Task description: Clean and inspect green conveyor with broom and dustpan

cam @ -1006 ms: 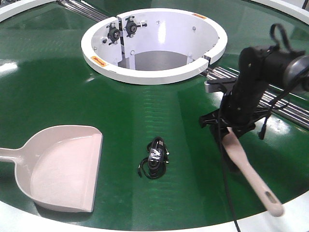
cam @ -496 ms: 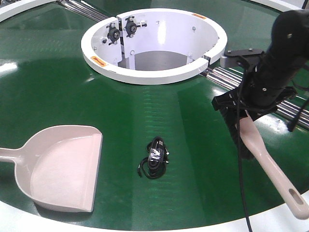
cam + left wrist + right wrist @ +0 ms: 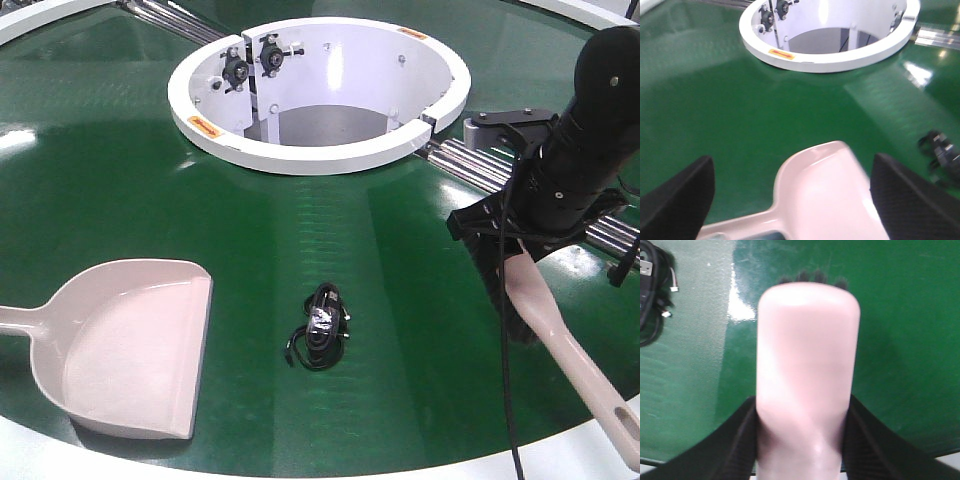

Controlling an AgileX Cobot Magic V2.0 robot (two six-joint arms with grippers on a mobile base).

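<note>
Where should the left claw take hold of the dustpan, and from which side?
Grip the dustpan by its straight handle, which lies flat on the green conveyor and points left in the front view. Coming down from above, straddling its narrow width, looks best; the pan is likely too wide and shallow to pinch. The left claw hangs open over it.

Open belt [image 3: 110, 170] spans 9 to 11 o'clock; ring [image 3: 320, 158] blocks 12, cable [image 3: 318, 332] lies centre, dustpan [image 3: 130, 350] 8, broom [image 3: 560, 342] 4.

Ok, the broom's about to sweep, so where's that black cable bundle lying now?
In the front view the black cable bundle lies on the green conveyor about midway between the white ring and the front rim, right of the dustpan and left of the broom.
</note>
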